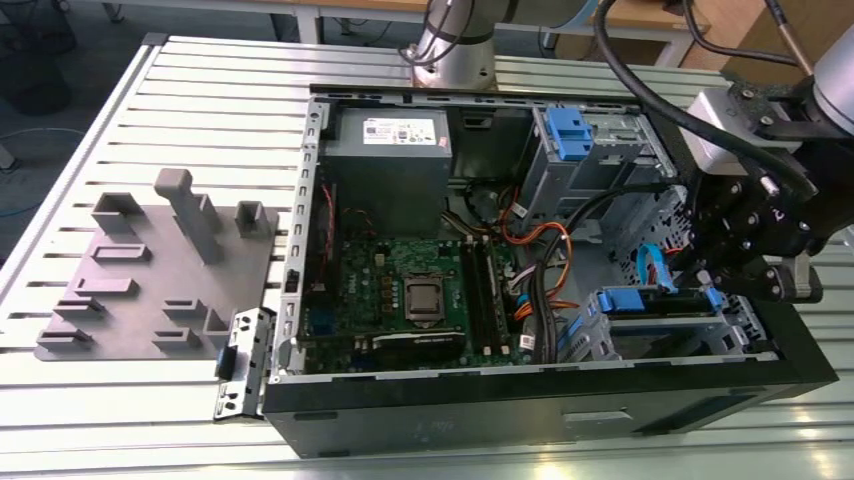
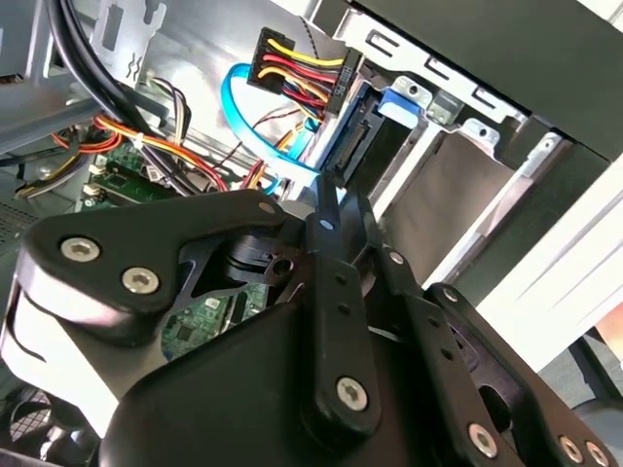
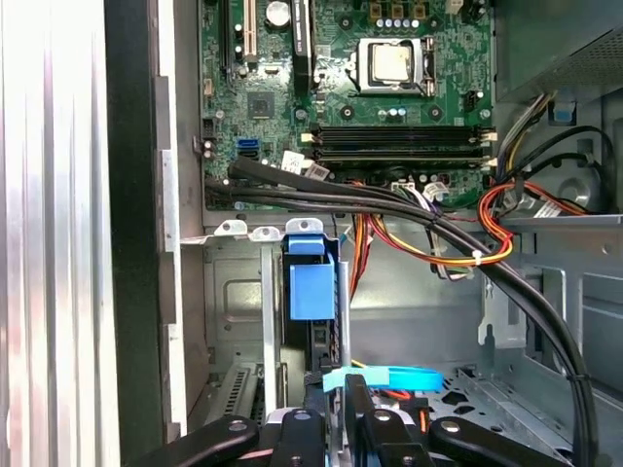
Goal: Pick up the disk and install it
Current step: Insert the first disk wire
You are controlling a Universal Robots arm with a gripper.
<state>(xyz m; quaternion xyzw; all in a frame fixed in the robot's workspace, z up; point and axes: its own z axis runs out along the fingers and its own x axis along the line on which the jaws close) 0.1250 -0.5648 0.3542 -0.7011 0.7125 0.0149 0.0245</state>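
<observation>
1. Your end effector [image 1: 750,262] hangs inside the open computer case [image 1: 534,420], over the drive bay [image 1: 667,330] at the corner nearest the exterior view's right.
2. The disk [image 3: 311,292] sits straight ahead of the fingertips, standing on edge in the bay slot, its blue frame showing in both wrist views [image 2: 375,131].
3. Its long axis runs straight away from the end effector, in line with the fingers and down into the slot.
4. The fingers [image 3: 358,409] look drawn close together just behind the near edge of the disk, so I judge them not to be gripping it.
5. A blue cable [image 2: 258,136] and a bundle of coloured wires [image 2: 292,68] lie just beside the disk, close to the fingers.
</observation>
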